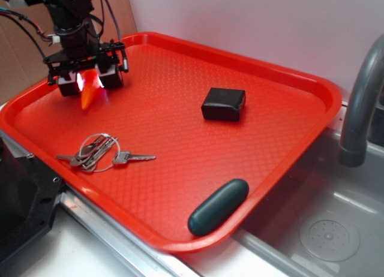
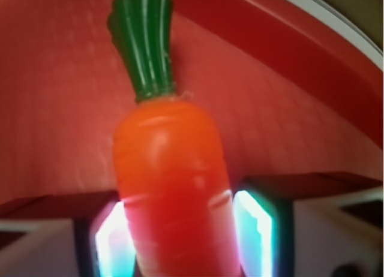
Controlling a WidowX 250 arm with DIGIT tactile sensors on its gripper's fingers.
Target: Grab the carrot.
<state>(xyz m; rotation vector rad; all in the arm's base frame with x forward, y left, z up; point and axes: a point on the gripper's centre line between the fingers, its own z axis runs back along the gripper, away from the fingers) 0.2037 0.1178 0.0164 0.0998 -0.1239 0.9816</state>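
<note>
The carrot (image 1: 89, 92) is a small glossy orange toy held between my gripper's (image 1: 90, 80) two lit fingers, over the far left corner of the red tray (image 1: 270, 169). In the wrist view the carrot (image 2: 171, 181) fills the middle, its green stem cap pointing away from the camera, with the glowing pads (image 2: 252, 229) pressed against both of its sides. My gripper (image 2: 183, 235) is shut on it. Whether the carrot's lower end touches the tray I cannot tell.
A bunch of keys (image 1: 99, 153) lies at the tray's front left. A black box (image 1: 223, 104) sits mid-tray, and a dark oval object (image 1: 218, 206) lies at the front rim. A metal sink (image 1: 324, 229) and grey faucet (image 1: 360, 103) are on the right.
</note>
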